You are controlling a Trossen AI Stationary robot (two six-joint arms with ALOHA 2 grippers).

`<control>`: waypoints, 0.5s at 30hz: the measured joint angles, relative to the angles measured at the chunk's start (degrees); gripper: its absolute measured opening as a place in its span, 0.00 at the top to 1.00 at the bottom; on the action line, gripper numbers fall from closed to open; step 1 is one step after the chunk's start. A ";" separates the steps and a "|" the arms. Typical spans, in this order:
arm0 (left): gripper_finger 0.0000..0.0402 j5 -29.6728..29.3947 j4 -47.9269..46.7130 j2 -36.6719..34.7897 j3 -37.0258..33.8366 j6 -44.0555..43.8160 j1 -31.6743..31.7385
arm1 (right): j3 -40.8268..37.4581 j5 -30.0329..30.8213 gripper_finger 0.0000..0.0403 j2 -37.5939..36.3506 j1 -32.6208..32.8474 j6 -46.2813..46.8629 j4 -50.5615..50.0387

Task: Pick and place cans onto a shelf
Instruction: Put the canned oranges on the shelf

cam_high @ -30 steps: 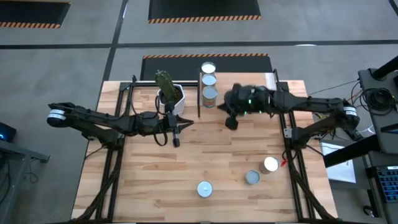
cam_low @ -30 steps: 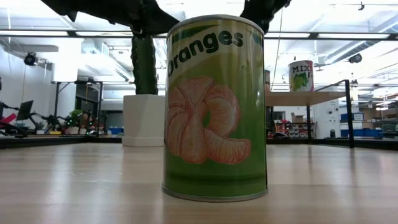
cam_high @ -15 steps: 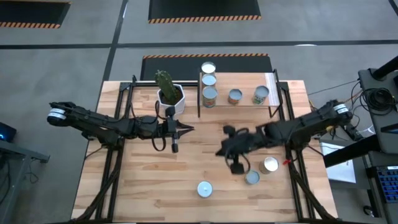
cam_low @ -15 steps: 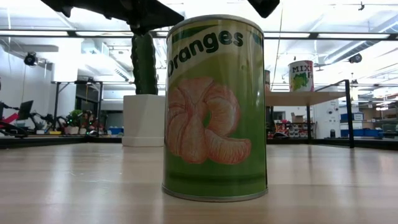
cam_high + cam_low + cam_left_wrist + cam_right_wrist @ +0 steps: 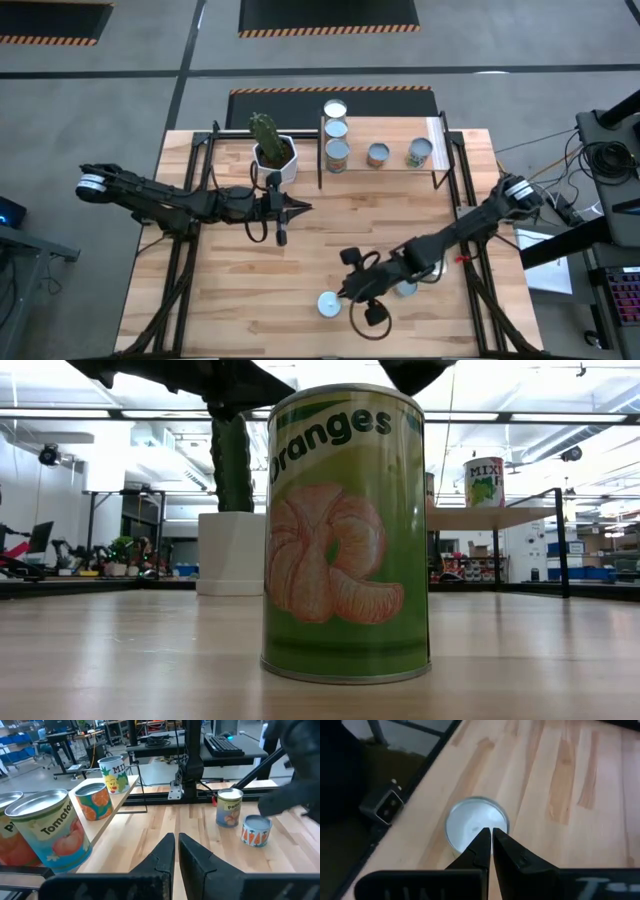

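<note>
An orange-labelled can (image 5: 329, 304) stands upright on the table near its front edge; it fills the low view (image 5: 345, 530). My right gripper (image 5: 341, 293) is shut, its fingertips (image 5: 491, 836) over this can's silver top (image 5: 470, 822). Two more cans stand on the table at the right, a peach one (image 5: 229, 807) and a carrot one (image 5: 256, 830). Several cans (image 5: 338, 153) stand on the wooden shelf (image 5: 395, 168) at the far side. My left gripper (image 5: 298, 208) is shut and empty at mid-table, left of centre. My right gripper's shut fingers come at the can's top from above and from the table's right, slanting. Whether the fingertips touch the top I cannot tell. The can stands upright on the table.
A white hexagonal cactus pot (image 5: 274, 156) stands at the far side, left of the shelf. Black frame rails (image 5: 185, 250) run along the table's left and right sides. My right arm (image 5: 450, 235) stretches over the two cans at the right.
My right gripper has gone from the shelf at the far side toward the table's near edge and leftward, down to the orange-labelled can near the front. The cans on the shelf, covered by it before, show again. No can has moved.
</note>
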 joint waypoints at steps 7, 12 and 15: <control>0.99 -0.03 0.04 0.02 0.00 -1.12 -0.86 | 2.80 0.05 0.96 4.54 -0.33 0.33 -0.04; 0.99 -0.05 0.46 0.04 0.00 -0.40 -1.09 | 5.08 0.03 0.85 5.45 -0.33 -0.56 -0.73; 0.99 -0.07 2.39 0.04 0.00 1.20 -1.08 | 5.73 0.14 0.73 5.86 -0.33 0.09 -0.72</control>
